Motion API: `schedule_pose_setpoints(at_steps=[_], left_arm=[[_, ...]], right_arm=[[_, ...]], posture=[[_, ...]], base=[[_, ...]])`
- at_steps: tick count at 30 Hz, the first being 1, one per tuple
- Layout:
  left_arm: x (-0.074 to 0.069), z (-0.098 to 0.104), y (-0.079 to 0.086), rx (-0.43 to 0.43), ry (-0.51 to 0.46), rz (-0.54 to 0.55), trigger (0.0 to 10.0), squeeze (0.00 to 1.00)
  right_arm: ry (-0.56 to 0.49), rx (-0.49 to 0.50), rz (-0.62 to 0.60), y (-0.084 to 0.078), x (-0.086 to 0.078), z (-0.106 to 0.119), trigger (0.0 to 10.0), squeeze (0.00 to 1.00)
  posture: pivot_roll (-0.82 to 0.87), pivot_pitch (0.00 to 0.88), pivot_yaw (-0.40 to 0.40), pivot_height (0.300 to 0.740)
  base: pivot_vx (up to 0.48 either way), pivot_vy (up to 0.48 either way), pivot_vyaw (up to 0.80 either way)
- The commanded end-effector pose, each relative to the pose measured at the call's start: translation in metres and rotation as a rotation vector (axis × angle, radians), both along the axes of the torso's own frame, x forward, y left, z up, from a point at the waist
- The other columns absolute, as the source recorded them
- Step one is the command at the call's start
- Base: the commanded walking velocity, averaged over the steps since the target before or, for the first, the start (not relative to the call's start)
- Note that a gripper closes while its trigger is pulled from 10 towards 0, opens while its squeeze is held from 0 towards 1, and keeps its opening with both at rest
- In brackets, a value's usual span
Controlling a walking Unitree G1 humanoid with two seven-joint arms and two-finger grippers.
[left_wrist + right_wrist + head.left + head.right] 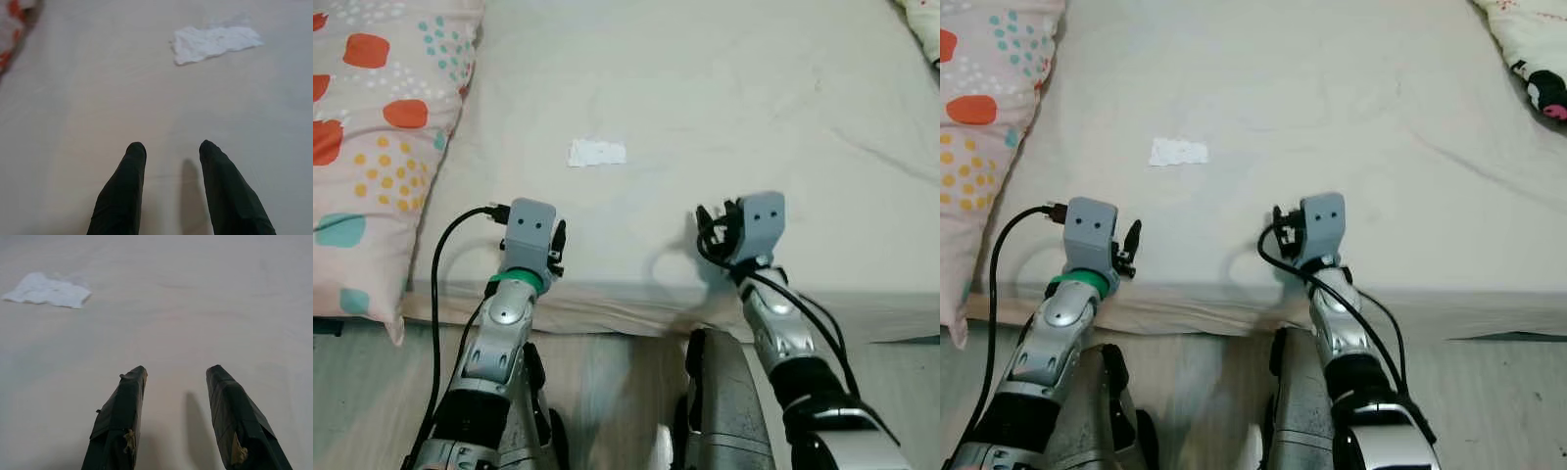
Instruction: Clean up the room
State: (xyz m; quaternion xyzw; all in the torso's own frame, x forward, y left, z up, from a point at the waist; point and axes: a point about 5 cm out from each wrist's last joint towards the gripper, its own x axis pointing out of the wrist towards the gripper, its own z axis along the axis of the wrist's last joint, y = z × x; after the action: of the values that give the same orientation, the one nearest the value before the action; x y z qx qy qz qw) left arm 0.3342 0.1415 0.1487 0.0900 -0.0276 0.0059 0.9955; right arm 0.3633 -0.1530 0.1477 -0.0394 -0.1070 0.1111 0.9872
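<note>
A crumpled white tissue [597, 153] lies flat on the cream bed sheet [705, 88]; the same tissue [215, 42] shows ahead of the left fingers and the tissue [46, 290] off to one side of the right fingers. My left gripper [171, 149] hovers just over the sheet near the bed's front edge, open and holding nothing, a short way short of the tissue. My right gripper [176, 373] is also open and bare over the sheet, farther to the right.
A pillow [372, 127] with orange, yellow and teal spots lies along the bed's left side. A patterned white cloth [1533, 54] sits at the far right corner. The bed's front edge [636, 299] runs just under both wrists, with pale floor [597, 382] below.
</note>
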Motion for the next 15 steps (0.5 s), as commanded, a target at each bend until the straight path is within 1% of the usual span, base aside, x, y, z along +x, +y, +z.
schedule_pose_setpoints(at_steps=[1,6,7,8,9,11,12,15], left_arm=[[-0.003,-0.006,0.005,-0.001,0.017,0.039,10.0,0.0],[-0.004,-0.003,0.01,0.011,0.005,0.073,10.0,0.0],[-0.01,0.0,0.016,0.018,-0.005,0.09,10.0,0.0],[-0.01,0.0,0.016,0.018,-0.005,0.09,10.0,0.0],[-0.014,0.0,0.017,0.028,-0.01,0.072,10.0,0.0],[-0.024,0.004,0.013,0.1,-0.046,-0.008,10.0,0.0],[-0.026,0.003,0.01,0.111,-0.046,-0.036,10.0,0.0],[-0.028,0.003,0.009,0.113,-0.045,-0.049,10.0,0.0]], right_arm=[[0.022,-0.012,0.022,0.002,0.0,-0.006,10.0,0.0],[0.027,-0.019,0.036,0.003,0.004,-0.002,10.0,0.0],[0.045,-0.016,0.03,0.002,0.008,-0.001,10.0,0.0],[0.045,-0.016,0.03,0.002,0.008,-0.001,10.0,0.0],[0.053,-0.019,0.027,0.001,0.01,-0.001,10.0,0.0],[0.057,-0.018,0.022,0.001,0.014,0.003,10.0,0.0],[0.05,-0.015,0.023,0.002,0.015,0.006,10.0,0.0],[0.043,-0.013,0.024,0.002,0.016,0.008,10.0,0.0]], posture=[[0.05,0.246,0.015,0.516],[0.06,0.256,0.008,0.516],[0.09,0.279,-0.005,0.516],[0.09,0.279,-0.005,0.516],[0.1,0.289,-0.009,0.516],[0.11,0.296,-0.013,0.516],[0.12,0.302,-0.01,0.516],[0.12,0.303,-0.01,0.516]], base=[[0.0,0.0,0.0],[0.0,0.0,0.0],[0.0,0.0,0.0],[0.0,0.0,0.0],[0.0,0.0,0.0],[0.0,0.0,0.0],[0.0,0.0,0.0],[0.0,0.0,0.0]])
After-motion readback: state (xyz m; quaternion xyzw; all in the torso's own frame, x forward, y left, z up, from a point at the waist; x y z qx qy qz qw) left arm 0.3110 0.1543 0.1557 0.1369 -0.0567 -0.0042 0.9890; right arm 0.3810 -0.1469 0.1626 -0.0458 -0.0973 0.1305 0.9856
